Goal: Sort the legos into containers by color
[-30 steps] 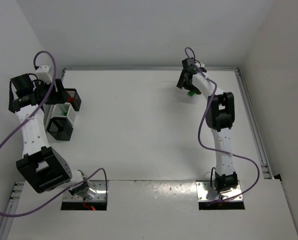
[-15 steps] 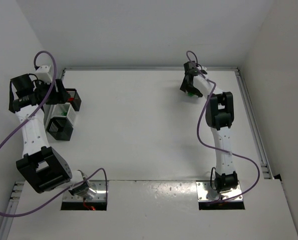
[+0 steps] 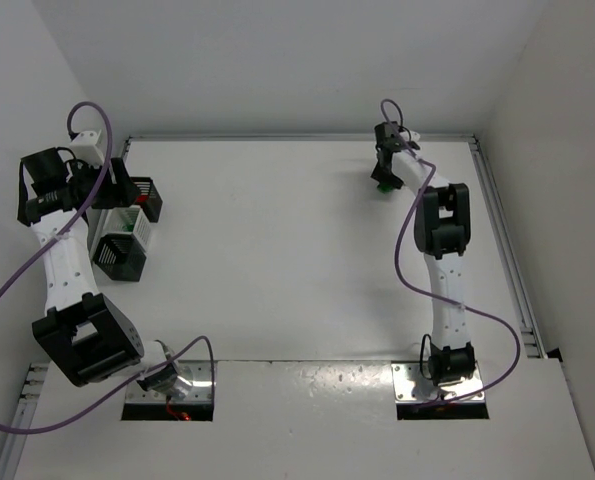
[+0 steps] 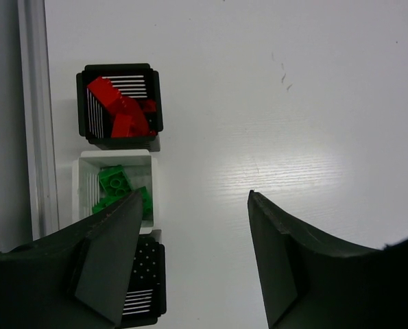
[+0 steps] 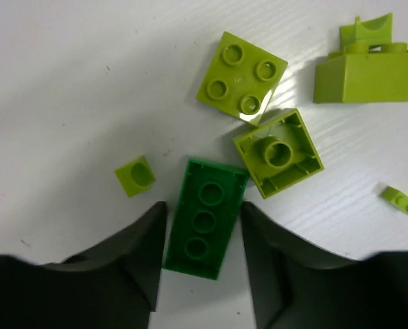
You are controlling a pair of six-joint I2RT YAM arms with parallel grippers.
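A dark green lego (image 5: 205, 218) lies studs-down on the table at the far right (image 3: 382, 186). My right gripper (image 5: 204, 208) is down over it, one finger against each long side. Several yellow-green legos lie around it: a square one (image 5: 242, 77), an upturned one (image 5: 278, 152) and a tiny one (image 5: 135, 175). At the far left stand the containers: a black one (image 4: 156, 103) with red legos (image 4: 118, 110), a white one (image 4: 152, 185) with green legos (image 4: 113, 181), and another black one (image 4: 145, 288). My left gripper (image 4: 195, 199) hangs open above them, holding nothing.
A larger yellow-green piece (image 5: 365, 72) and a small flat one (image 5: 400, 199) lie to the right of the cluster. A metal rail (image 4: 36, 116) runs along the table's left edge beside the containers. The back wall is close behind the right gripper (image 3: 384, 180).
The right gripper has moved slightly right and down onto the green pile, and its jaws have closed in from wide open onto the dark green lego. The left arm has not moved.
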